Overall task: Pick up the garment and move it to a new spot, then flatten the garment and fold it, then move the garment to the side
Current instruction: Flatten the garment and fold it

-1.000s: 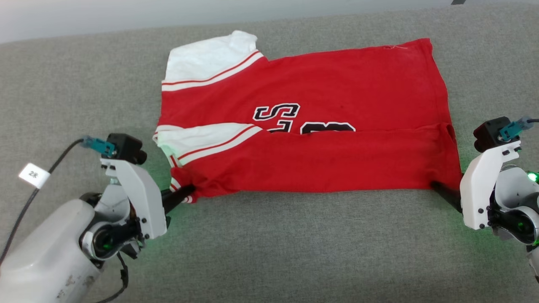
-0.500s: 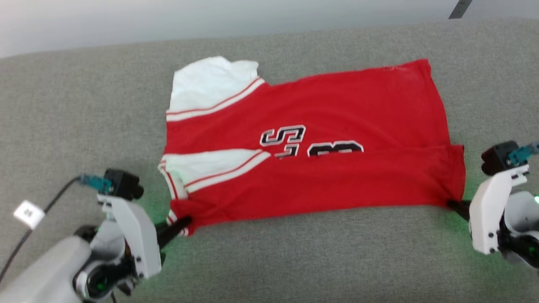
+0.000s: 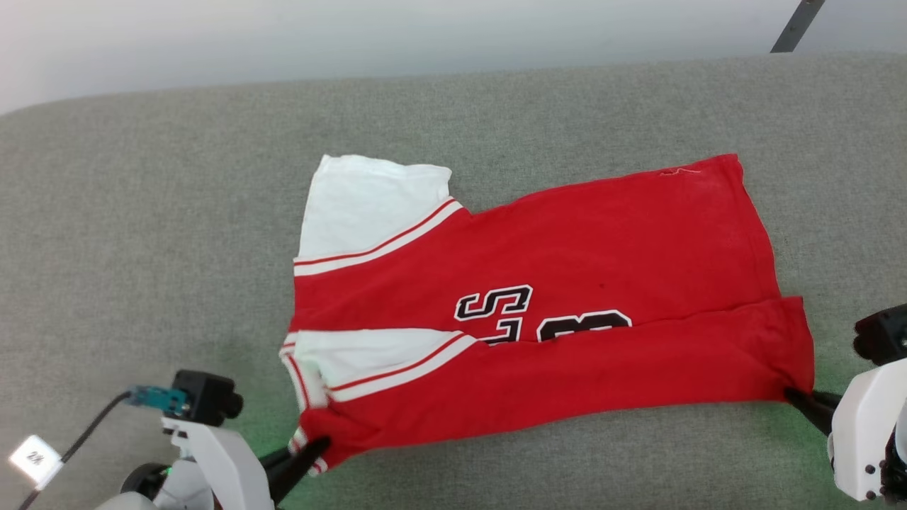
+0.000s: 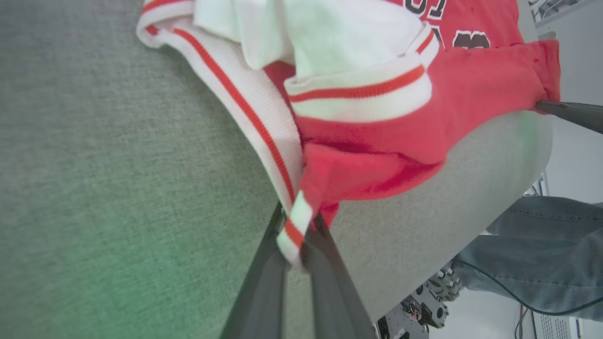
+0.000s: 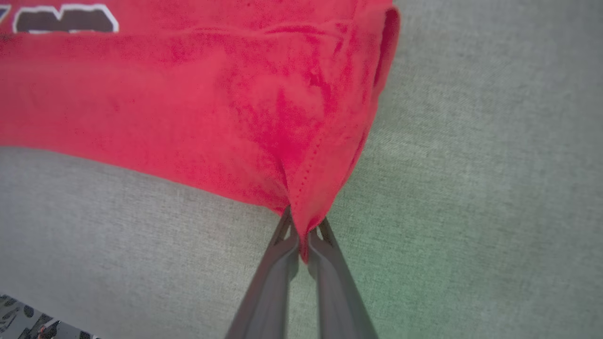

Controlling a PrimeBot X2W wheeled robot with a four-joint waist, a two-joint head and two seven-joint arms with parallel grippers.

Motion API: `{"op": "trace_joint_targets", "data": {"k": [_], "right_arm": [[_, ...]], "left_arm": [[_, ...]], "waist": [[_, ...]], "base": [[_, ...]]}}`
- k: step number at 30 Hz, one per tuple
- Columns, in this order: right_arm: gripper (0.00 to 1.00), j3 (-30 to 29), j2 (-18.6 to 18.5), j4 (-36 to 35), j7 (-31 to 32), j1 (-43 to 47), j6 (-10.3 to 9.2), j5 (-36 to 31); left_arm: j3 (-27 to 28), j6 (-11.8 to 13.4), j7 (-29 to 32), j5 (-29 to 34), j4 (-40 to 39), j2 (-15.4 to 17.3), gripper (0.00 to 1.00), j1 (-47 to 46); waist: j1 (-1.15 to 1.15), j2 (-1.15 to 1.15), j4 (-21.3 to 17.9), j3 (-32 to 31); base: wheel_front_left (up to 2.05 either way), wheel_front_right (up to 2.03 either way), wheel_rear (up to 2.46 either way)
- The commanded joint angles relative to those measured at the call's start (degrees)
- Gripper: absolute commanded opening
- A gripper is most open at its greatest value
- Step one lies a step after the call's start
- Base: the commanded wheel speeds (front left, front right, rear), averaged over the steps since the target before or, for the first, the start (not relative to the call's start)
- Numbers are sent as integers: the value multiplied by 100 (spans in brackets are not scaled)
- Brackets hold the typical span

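**On the grey tabletop, a red garment pinched at both near corners**

Across the grey cloth-covered tabletop [image 3: 177, 212] the garment [image 3: 567, 283] lies with its long axis running left to right in the head view. Its white sleeve end points to the robot's left and its plain red hem end to the right. It sits around the middle of the tabletop, a little towards the near edge.

It is bright red, with two white sleeve panels, each bordered by thin white and red stripes. The near long edge is folded up over the body. The fold line cuts across the black, white-outlined lettering [image 3: 496, 304], hiding its lower part. The cloth lies mostly flat, with small puckers at the two gripped corners.

The left gripper [image 3: 315, 448] has its fingers closed on the striped near-left corner. The right gripper [image 3: 797, 397] has its fingers closed on the red near-right corner.

Nothing else rests on the cloth. A cable with a white tag [image 3: 32, 457] hangs by the left arm. A dark bar [image 3: 797, 25] stands past the far right edge. In the left wrist view, a person's leg in jeans [image 4: 541, 249] shows beyond the tabletop's edge.
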Motion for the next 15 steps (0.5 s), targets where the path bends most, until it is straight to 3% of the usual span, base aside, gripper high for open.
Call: {"op": "trace_joint_targets", "data": {"k": [1, 2, 3, 11, 15], "right_arm": [[78, -72, 53, -42, -46, 66, -6, -49], [100, -176, 121, -94, -92, 121, -6, -119], [100, -285, 191, -152, -160, 142, -6, -198], [100, -1062, 982, -546, -1450, 11, -6, -1140], [100, -1203, 1429, -438, -2203, -207, -6, -1540]], "left_arm": [[38, 42, -37, 13, -5, 16, 46, 43], [70, 68, -117, 14, -26, 9, 63, 67], [113, 95, -182, -6, -47, -2, 100, 95], [694, 358, -987, 18, -139, 275, 100, 217], [1022, 336, -1237, 20, -87, 376, 100, -54]], "waist": [[0, 0, 11, -15], [0, 0, 11, -25], [0, 0, 9, -34], [0, 0, -118, -30], [0, 0, -307, 38]], "base": [[0, 0, 0], [0, 0, 0], [0, 0, 0], [0, 0, 0], [0, 0, 0]]}}
